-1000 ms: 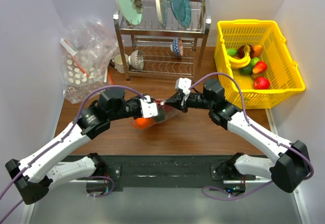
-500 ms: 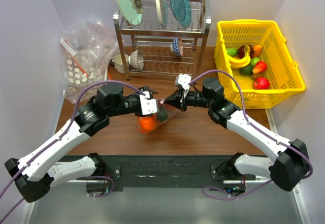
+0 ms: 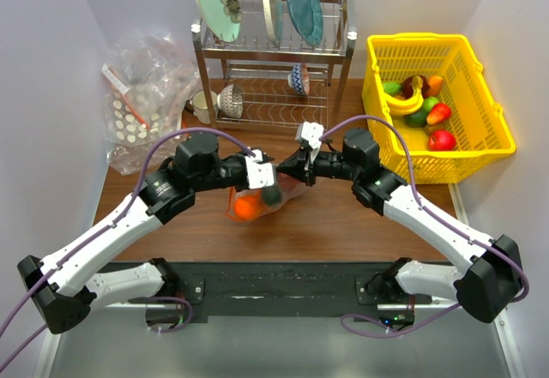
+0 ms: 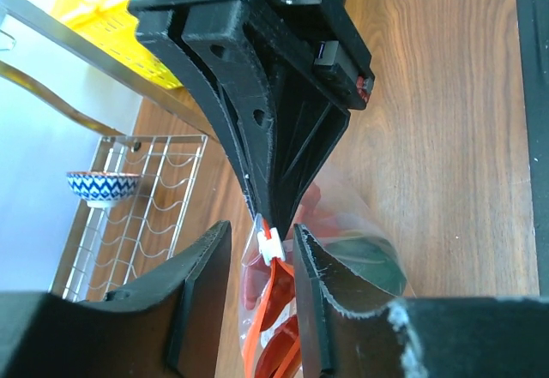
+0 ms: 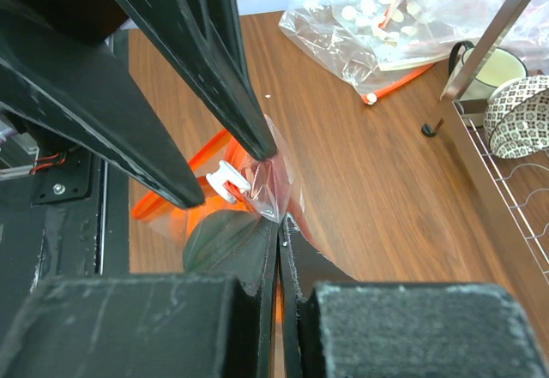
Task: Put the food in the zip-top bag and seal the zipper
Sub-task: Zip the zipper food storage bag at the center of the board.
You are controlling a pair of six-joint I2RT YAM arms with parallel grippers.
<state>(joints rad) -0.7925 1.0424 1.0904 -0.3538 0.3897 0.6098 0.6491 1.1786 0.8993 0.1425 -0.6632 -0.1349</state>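
The bag (image 3: 257, 200) sits over the middle of the table (image 3: 343, 224), slung between the two grippers. Its belly sags below them, and I cannot tell whether it touches the wood. Inside are the orange (image 3: 247, 207), the green fruit (image 3: 273, 196) and thin orange-red pieces that look like the lobster (image 4: 273, 309).

The film is thin, soft and slick. It weighs almost nothing itself, but the toys pull it down and make it fold and swing. The zipper (image 5: 260, 179) band is the only stiffer part, so a hold belongs there, near its ends, and not on the loose film, which would slide or crumple.

The right gripper (image 3: 297, 172) is clenched on the top corner of the bag, with the film pinched between its closed fingers. The left gripper (image 3: 264, 181) faces it, jaws apart and straddling the top edge around a small white tab (image 4: 270, 243). A gap shows on either side, so it is not gripping. Sealing likely needs that pinch to run along the strip while the right end stays anchored.

Behind stands the rack (image 3: 274, 48), with the basket (image 3: 377, 95) to the right and a heap of dotted bags (image 3: 141, 87) to the left.
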